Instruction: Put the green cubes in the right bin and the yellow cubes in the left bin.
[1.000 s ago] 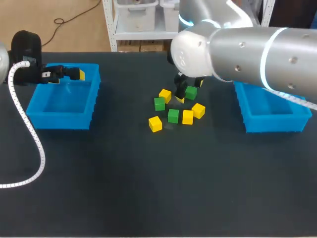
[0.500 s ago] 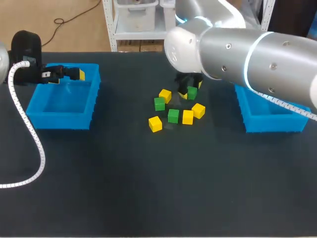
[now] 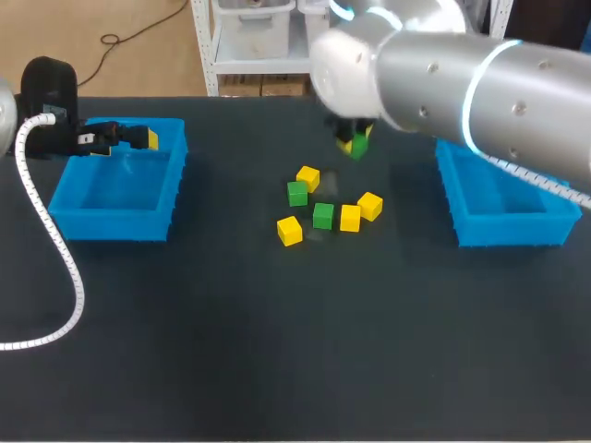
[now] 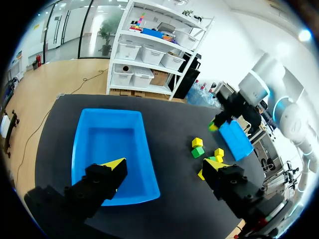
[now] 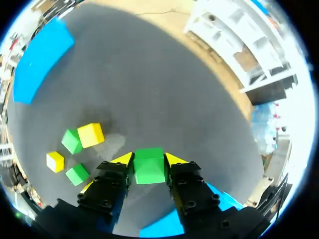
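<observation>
The right gripper clamps a green cube squarely between its tips, seemingly clear of the table, just far of the loose cubes. The left gripper hangs wide apart over the left bin.

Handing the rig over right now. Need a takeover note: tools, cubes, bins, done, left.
Left tool: open, empty, above the left bin's far rim.
Right tool: shut on a green cube, held above the table, beyond the cluster, short of the right bin.
On the table between the bins: four yellow cubes, two green cubes.
Done: no cube visible in either bin (right one partly hidden).
Left: held green cube plus two into right bin, four yellows into left.
</observation>
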`<state>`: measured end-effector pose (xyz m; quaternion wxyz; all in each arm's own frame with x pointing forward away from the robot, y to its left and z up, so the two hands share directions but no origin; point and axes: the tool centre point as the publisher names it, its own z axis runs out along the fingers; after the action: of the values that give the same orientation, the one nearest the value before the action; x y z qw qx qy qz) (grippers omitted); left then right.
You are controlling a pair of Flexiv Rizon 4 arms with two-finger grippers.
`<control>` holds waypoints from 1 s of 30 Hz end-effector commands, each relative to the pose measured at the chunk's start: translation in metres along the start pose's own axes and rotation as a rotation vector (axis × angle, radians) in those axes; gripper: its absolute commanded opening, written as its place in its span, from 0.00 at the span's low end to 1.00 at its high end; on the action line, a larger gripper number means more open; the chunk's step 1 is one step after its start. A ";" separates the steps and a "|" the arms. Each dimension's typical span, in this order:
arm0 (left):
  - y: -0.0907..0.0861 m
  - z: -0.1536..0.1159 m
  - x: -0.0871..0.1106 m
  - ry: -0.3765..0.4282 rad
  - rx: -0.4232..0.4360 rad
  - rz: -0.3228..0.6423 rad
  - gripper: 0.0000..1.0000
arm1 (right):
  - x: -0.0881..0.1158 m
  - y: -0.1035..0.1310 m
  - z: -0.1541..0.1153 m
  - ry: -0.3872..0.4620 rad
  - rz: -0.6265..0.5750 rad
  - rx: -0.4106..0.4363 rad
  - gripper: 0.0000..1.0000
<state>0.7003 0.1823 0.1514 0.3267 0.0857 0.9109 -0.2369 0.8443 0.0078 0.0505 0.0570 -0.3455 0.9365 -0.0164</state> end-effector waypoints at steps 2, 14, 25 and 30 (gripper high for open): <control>0.002 0.000 0.001 -0.007 0.012 0.002 1.00 | 0.043 -0.029 -0.062 -0.201 0.143 0.067 0.00; 0.002 0.000 0.001 -0.007 0.012 0.002 1.00 | 0.134 -0.098 -0.091 -0.180 0.408 0.184 0.00; 0.002 0.000 0.001 -0.007 0.012 0.002 1.00 | 0.176 -0.096 -0.033 -0.028 0.507 0.138 0.00; 0.002 0.000 0.001 -0.007 0.012 0.002 1.00 | 0.172 -0.096 -0.039 -0.036 0.510 0.144 1.00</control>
<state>0.7003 0.1824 0.1513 0.3267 0.0856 0.9109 -0.2369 0.7826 -0.1779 0.0724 -0.0688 -0.0820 0.9914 -0.0751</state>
